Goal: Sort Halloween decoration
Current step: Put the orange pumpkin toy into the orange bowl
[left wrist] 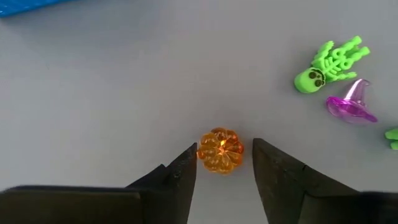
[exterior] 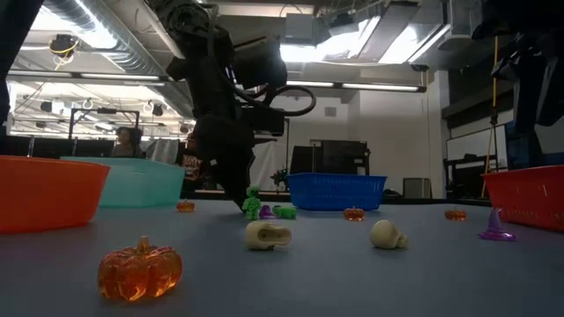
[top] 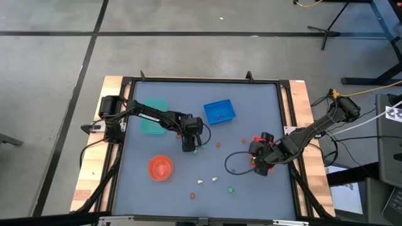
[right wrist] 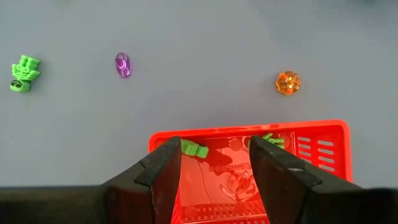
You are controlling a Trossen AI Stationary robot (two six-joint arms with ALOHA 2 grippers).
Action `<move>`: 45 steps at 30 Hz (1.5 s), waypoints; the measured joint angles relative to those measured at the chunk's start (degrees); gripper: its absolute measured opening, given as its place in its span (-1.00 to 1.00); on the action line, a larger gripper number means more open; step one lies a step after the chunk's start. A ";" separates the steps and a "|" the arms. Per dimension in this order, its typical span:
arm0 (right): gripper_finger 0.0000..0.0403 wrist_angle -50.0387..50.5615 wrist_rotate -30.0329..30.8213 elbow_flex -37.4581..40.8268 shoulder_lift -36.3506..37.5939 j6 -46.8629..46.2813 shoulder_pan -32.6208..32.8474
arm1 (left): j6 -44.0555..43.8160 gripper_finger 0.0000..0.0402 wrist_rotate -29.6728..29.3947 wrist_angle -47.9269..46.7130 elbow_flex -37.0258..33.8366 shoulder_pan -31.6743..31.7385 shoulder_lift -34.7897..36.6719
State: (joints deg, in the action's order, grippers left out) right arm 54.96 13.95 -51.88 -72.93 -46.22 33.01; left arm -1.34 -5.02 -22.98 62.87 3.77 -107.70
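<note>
The decorations are tiny trinkets scattered on the grey table: orange pumpkins [top: 218,144], cream skulls [exterior: 267,234], green skeletons [left wrist: 329,63] and purple hats [left wrist: 352,103]. My left gripper [left wrist: 224,163] is open and low at mid-table [top: 188,143]. Its fingers stand on either side of one orange pumpkin [left wrist: 220,150] that rests on the table. My right gripper [right wrist: 214,163] is open and empty, hovering over the red tray [right wrist: 323,149] at the table's right [top: 260,156]. Green trinkets [right wrist: 194,148] lie in that tray. My left gripper comes from above with the orange pumpkin between its open fingers. One fingertip [left wrist: 188,163] stands right at the pumpkin's side, and I cannot tell whether it touches. The other finger shows a clear gap. The pumpkin sits on the table.
The teal tray [top: 154,117] and the blue tray [top: 220,112] sit toward the far side, and the orange bowl [top: 160,167] sits near left. More trinkets lie toward the near edge [top: 215,179]. A cable loops beside the red tray [top: 235,160].
</note>
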 joint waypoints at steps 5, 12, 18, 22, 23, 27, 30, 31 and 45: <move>-0.06 0.00 0.05 0.00 0.00 0.00 0.02 | 0.00 -0.44 -0.02 0.00 0.00 -0.02 0.00; -0.06 0.00 0.09 0.00 0.00 0.01 0.01 | 0.02 -0.57 -0.26 0.00 0.00 0.01 0.02; -0.06 0.00 0.12 0.00 0.00 0.00 0.00 | 0.02 -0.60 -0.31 -0.02 0.00 0.01 0.02; -0.06 0.00 0.14 0.00 0.00 0.01 0.00 | 0.02 -0.60 -0.31 -0.02 0.00 0.01 0.02; -0.06 0.00 0.15 0.00 0.00 0.01 0.00 | 0.02 -0.60 -0.31 -0.02 0.00 0.01 0.02; -0.06 0.00 0.16 0.00 0.00 0.00 0.00 | 0.02 -0.60 -0.31 -0.02 0.00 0.01 0.02; -0.06 0.00 0.16 0.00 0.00 0.00 0.00 | 0.04 -0.61 -0.31 -0.02 0.00 0.01 0.02; -0.06 0.00 0.16 0.00 0.00 0.00 0.00 | 0.04 -0.61 -0.30 -0.02 0.00 0.01 0.02; -0.06 0.00 0.16 0.00 0.00 0.00 0.00 | 0.04 -0.61 -0.28 -0.03 0.00 0.01 0.02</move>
State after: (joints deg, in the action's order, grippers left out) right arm 54.96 14.11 -51.88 -72.93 -46.22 33.01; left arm -1.30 -5.30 -23.02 62.87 3.77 -107.68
